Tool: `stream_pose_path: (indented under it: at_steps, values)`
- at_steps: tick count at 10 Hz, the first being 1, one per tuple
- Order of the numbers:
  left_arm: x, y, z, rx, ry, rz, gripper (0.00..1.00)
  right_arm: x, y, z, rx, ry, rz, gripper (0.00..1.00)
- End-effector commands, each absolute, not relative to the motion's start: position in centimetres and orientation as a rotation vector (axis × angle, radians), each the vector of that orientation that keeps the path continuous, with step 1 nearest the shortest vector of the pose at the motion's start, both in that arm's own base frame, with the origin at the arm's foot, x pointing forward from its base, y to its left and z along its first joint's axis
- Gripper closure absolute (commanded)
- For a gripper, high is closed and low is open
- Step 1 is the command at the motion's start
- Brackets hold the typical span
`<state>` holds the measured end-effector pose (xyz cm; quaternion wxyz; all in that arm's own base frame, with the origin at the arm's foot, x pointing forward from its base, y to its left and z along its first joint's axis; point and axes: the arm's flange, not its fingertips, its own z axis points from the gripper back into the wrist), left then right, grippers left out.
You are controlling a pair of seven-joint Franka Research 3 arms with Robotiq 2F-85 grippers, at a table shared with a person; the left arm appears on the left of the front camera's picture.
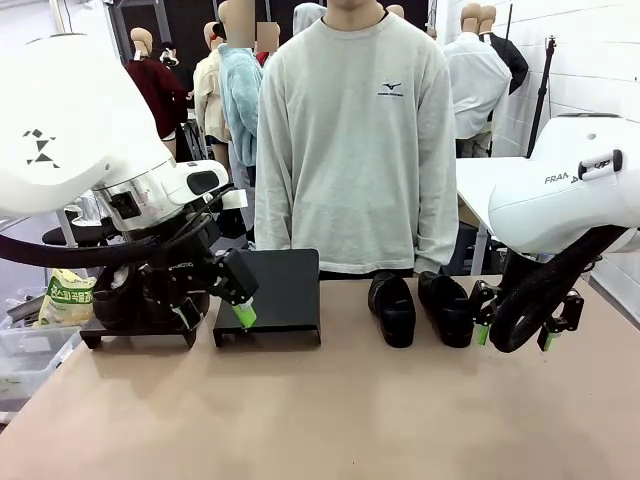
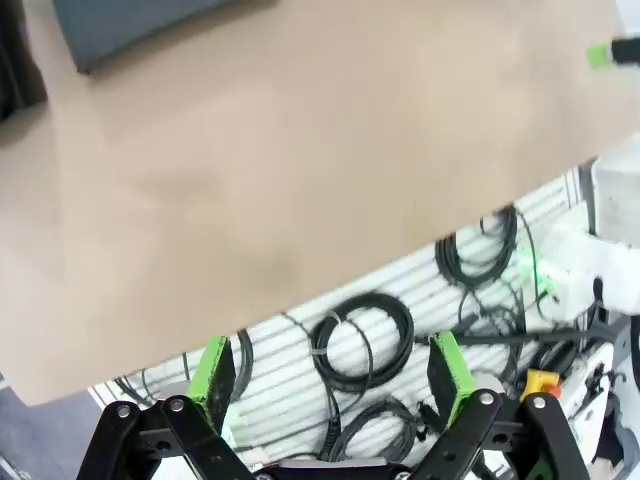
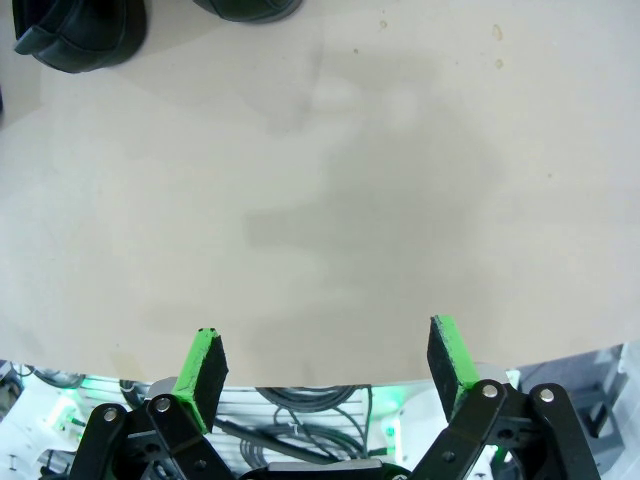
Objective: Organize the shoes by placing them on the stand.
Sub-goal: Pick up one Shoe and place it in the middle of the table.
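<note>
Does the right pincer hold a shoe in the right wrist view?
No, the right pincer is open over bare table, with the shoes lying farther ahead.

Tan table [image 1: 400, 420] with a black stand [image 1: 267, 295], one black shoe [image 1: 392, 308] to its right, a second shoe [image 1: 447, 308] alongside.

In the front view, the stand [image 1: 130, 328] near the tabletop's far left corner is largely covered by the left gripper [image 1: 215, 314] and its wrist, and what rests on it cannot be made out. The right gripper [image 1: 515, 337] is crossed by a black hose [image 1: 560, 275]. In the right wrist view, two shoes [image 3: 80, 35] are cut off by the top edge. In the left wrist view, a dark grey shape [image 2: 150, 25] is cropped by the top edge and cannot be identified.
</note>
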<state>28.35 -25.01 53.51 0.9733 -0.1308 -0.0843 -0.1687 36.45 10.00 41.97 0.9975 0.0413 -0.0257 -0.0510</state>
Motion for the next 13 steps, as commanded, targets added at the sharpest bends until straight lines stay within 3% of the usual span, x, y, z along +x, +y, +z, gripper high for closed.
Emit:
stream_pose_path:
  at_steps: [1, 2, 4, 7, 11, 13]
  values:
    - [27.7, -25.4, 53.1, -0.255, -0.127, -0.357, 0.0, 36.3, 10.0, 42.0, 0.07, -0.05, -0.109, 0.0]
    - [27.7, -25.4, 53.1, -0.255, -0.127, -0.357, 0.0, 36.4, 10.0, 42.0, 0.083, -0.051, -0.102, 0.0]
    - [27.7, -25.4, 53.1, -0.255, -0.127, -0.357, 0.0, 37.1, 17.8, 46.5, -0.053, -0.105, 0.171, 0.0]
    - [27.7, -25.4, 53.1, -0.255, -0.127, -0.357, 0.0, 47.3, 25.3, 49.3, -0.069, -0.117, 0.23, 0.0]
    - [27.7, -25.4, 53.1, -0.255, -0.127, -0.357, 0.0, 58.1, 32.5, 44.5, -0.027, -0.044, 0.229, 0.0]
    - [27.7, -25.4, 53.1, -0.255, -0.127, -0.357, 0.0, 58.9, 34.0, 42.0, -0.03, -0.004, 0.187, 0.0]
